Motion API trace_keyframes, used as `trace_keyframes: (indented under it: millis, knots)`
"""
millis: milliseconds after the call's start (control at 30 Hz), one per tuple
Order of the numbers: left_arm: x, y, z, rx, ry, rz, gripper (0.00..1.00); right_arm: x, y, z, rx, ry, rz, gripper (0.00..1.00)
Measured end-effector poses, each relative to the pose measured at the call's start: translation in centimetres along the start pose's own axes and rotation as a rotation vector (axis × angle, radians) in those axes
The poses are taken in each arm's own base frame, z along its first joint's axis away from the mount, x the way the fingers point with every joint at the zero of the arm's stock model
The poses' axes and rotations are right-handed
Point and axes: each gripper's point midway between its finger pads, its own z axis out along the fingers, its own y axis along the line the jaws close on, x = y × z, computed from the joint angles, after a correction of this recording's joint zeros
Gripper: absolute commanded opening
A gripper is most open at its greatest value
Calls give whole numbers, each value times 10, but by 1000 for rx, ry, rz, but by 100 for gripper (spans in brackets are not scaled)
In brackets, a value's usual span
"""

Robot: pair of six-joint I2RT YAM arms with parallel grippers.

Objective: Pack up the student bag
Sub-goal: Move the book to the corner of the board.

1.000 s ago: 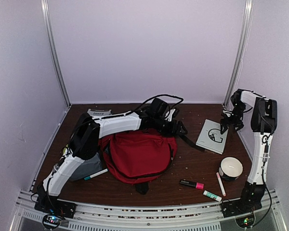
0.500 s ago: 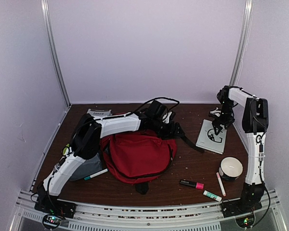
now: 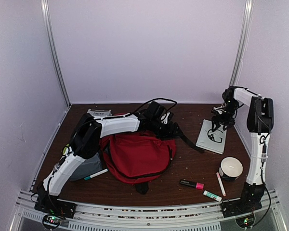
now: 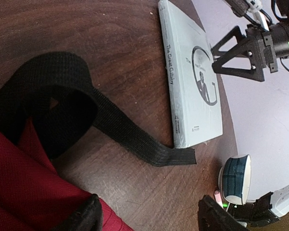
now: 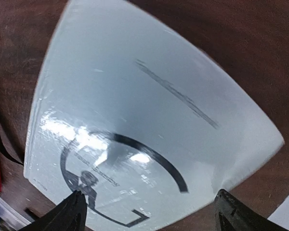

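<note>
The student bag (image 3: 137, 156), a large red backpack, lies at the table's middle with a black strap (image 4: 111, 120) trailing right toward a pale grey book (image 3: 211, 137). My left gripper (image 3: 173, 129) is open and empty at the bag's upper right corner. In the left wrist view its jaws (image 4: 151, 219) straddle bare table beside the red fabric (image 4: 33, 192). My right gripper (image 3: 215, 126) is open and empty just above the book. In the right wrist view (image 5: 154, 216) the book cover (image 5: 144, 120) fills the frame between the fingers. The book also shows in the left wrist view (image 4: 192, 82).
A grey pouch (image 3: 86, 168) and a teal pen (image 3: 96, 174) lie left of the bag under the left arm. A white bowl (image 3: 230, 168), a pink pen (image 3: 221, 184), a black and pink marker (image 3: 191, 184) and a green-tipped stick (image 3: 212, 195) lie front right. A card (image 3: 98, 113) lies at the back left.
My right gripper has moved a little leftward over the book. The left arm has shifted only slightly at the bag's corner.
</note>
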Motion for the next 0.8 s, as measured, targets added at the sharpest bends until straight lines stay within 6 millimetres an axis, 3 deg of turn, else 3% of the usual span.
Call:
trace_keyframes:
  millis: [133,233,533,800]
  knots:
    - [-1,-1,0,5,-3,-6,70,26,-29,-10,-61,-80,295,92]
    - [0,0,1,7,-2,-9,70,31,-42,-12,-59,-119,420,92]
    - [2,9,0,-23,-12,-14,70,2,-33,2,-87,-145,481,91]
    - [-1,5,-14,-74,-24,-27,69,-7,-27,11,-143,-135,555,91]
